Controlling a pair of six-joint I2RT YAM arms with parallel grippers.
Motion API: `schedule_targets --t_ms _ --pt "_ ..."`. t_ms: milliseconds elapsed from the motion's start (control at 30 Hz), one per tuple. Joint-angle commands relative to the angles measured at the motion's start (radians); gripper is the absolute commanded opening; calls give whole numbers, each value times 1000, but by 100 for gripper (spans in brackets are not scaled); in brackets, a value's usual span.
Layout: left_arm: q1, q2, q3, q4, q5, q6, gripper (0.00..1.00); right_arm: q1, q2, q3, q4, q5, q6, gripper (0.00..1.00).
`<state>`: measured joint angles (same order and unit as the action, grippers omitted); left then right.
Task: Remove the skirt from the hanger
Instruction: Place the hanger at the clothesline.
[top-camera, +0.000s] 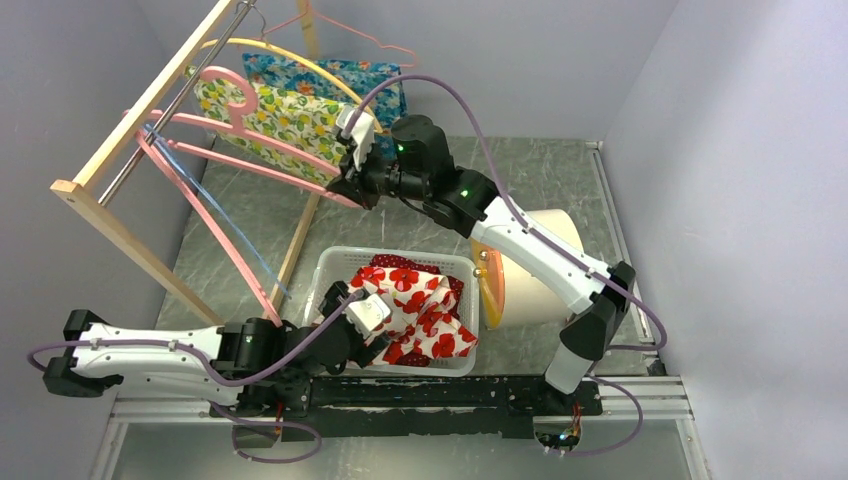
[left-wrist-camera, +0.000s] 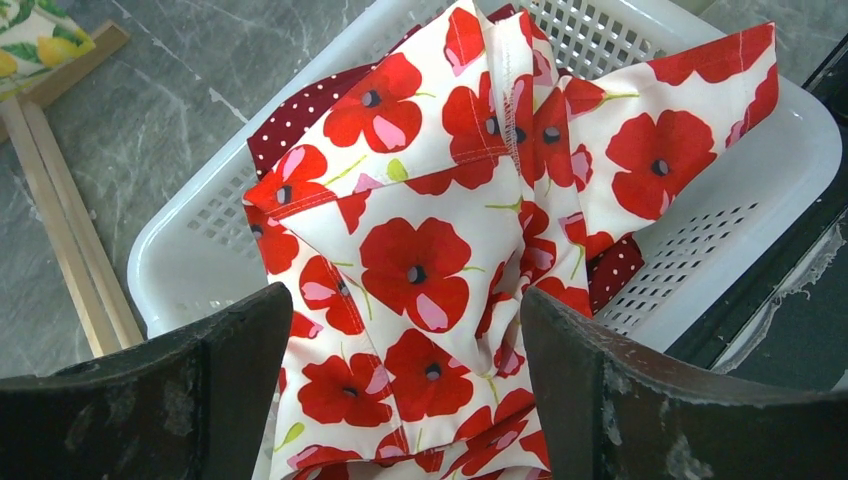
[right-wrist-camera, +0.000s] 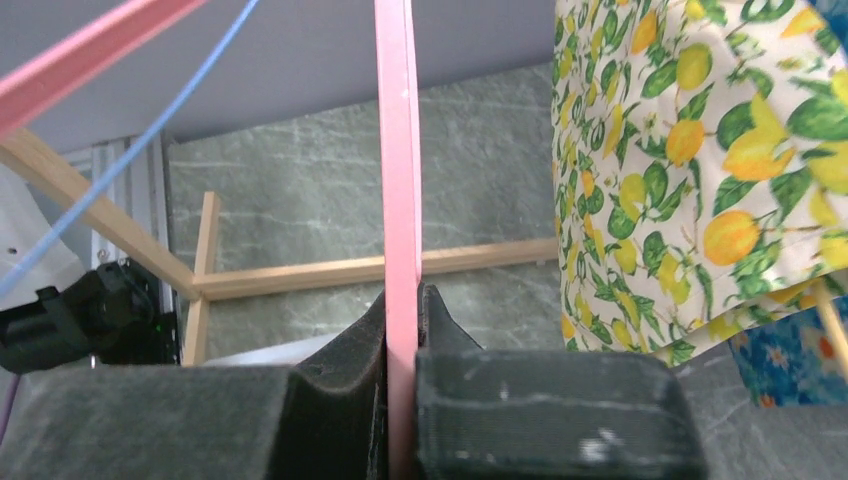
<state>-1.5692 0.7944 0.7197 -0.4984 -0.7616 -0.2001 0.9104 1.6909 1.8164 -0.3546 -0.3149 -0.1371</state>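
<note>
A white skirt with red poppies (top-camera: 420, 310) (left-wrist-camera: 440, 200) lies crumpled in the white basket (top-camera: 400, 252), off any hanger. My left gripper (top-camera: 372, 335) (left-wrist-camera: 400, 310) hovers just over it, jaws wide open with the cloth showing between them, nothing gripped. A bare pink hanger (top-camera: 250, 165) (right-wrist-camera: 398, 150) is held up near the wooden rack. My right gripper (top-camera: 345, 185) (right-wrist-camera: 402, 300) is shut on its lower bar near the right end.
A lemon-print garment (top-camera: 275, 115) (right-wrist-camera: 690, 150) and a blue floral one (top-camera: 330, 75) hang on the wooden rack (top-camera: 110, 215), with more pink hangers at its left. A white cylinder (top-camera: 545, 270) with an orange piece (top-camera: 492, 285) stands right of the basket. A dark red dotted cloth (left-wrist-camera: 290, 120) lies under the skirt.
</note>
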Motion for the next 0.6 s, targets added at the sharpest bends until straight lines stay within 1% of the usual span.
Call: schedule_targets --t_ms 0,133,267,333,567 --pt "-5 -27 1 18 -35 -31 89 -5 11 4 166 -37 22 0" --pt "-5 -38 11 -3 -34 -92 89 -4 38 25 187 -63 36 0" --pt "-5 -22 53 -62 -32 -192 88 -5 116 107 134 -82 38 0" --pt "-6 -10 80 -94 -22 -227 88 -5 143 120 133 -98 43 0" --pt "-5 48 171 -189 -3 -285 88 -5 182 119 209 -107 86 0"
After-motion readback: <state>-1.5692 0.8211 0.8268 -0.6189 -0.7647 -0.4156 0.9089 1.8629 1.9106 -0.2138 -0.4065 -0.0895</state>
